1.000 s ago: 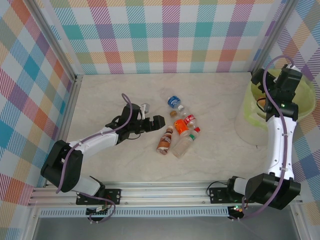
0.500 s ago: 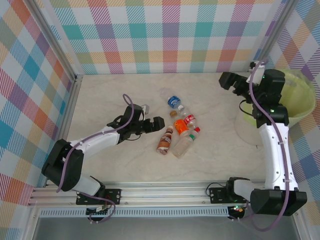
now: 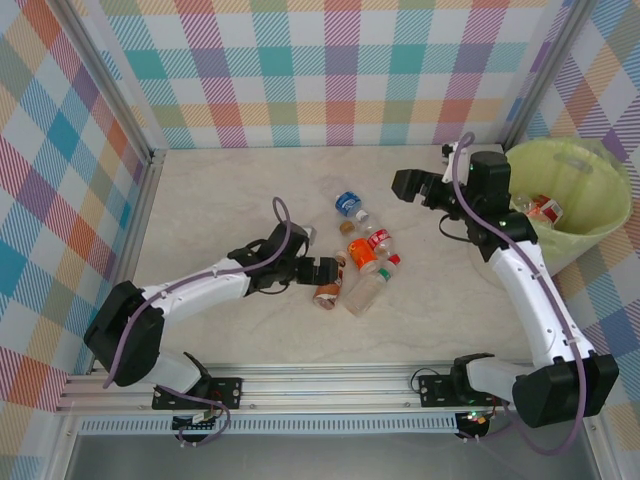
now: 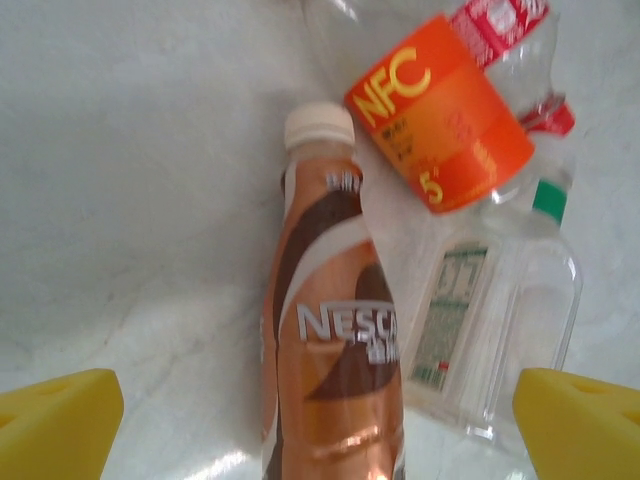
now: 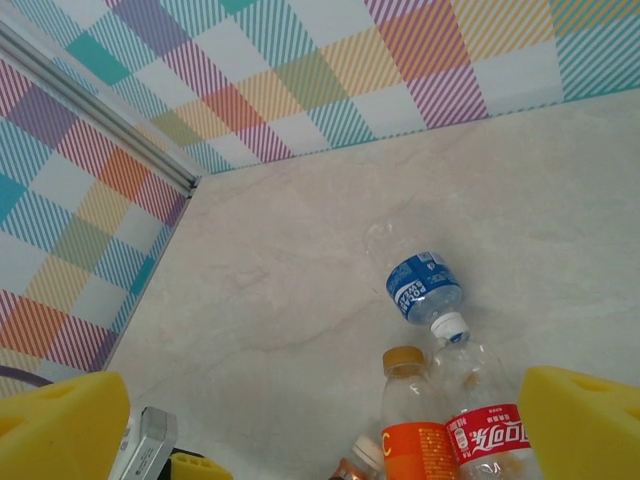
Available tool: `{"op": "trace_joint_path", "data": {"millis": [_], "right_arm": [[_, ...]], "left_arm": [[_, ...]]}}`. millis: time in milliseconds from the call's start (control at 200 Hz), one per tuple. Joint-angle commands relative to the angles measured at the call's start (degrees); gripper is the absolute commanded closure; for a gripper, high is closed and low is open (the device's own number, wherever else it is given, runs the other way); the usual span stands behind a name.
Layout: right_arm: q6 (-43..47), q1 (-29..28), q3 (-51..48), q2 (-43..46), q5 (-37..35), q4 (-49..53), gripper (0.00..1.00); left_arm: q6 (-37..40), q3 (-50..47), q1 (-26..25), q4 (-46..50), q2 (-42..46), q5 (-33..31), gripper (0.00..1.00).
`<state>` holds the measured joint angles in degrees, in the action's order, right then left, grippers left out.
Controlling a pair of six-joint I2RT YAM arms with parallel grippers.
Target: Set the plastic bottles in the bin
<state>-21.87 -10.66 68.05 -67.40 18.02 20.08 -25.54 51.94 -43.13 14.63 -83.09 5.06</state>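
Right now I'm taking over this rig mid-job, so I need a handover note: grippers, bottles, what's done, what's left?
Left gripper: open, holding nothing, fingers facing the brown Nescafe bottle.
Right gripper: open, empty, above the table left of the bin.
Done: at least one red-labelled bottle lies in the bin.
Left: five on the table: the Nescafe one, orange NFC bottle, red-label bottle, clear red-capped bottle, blue-label bottle.

Five plastic bottles (image 3: 365, 288) clustered mid-frame on the counter (image 3: 220, 190). One lime-green bin (image 3: 585, 232) at upper right, at least one more inside.
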Motion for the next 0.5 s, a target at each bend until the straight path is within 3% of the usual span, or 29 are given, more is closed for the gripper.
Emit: {"op": "trace_joint_path", "data": {"millis": [0,105,275,495], "right_arm": [[-0.7,-0.6,-1.1,2.0,-1.4,-3.6,0.00],[-0.8,-0.8,-1.8,2.2,-2.2,-4.0,0.00],[-0.7,-1.3,-2.5,2.5,-2.7,-5.1,0.00],[-0.4,-1.9,-2.6,2.3,-2.8,-5.2,0.00]], "left_arm": [[4.6,0.8,-3.4,6.5,1.9,-3.2,0.00],[7.3,1.7,-7.9,10.6,0.5,-8.8,0.00],[8.0,2.5,-12.4,11.3,-1.8,-12.6,0.00],[6.7,4.1,-12.8,10.1,-6.8,-15.6,0.00]]}}
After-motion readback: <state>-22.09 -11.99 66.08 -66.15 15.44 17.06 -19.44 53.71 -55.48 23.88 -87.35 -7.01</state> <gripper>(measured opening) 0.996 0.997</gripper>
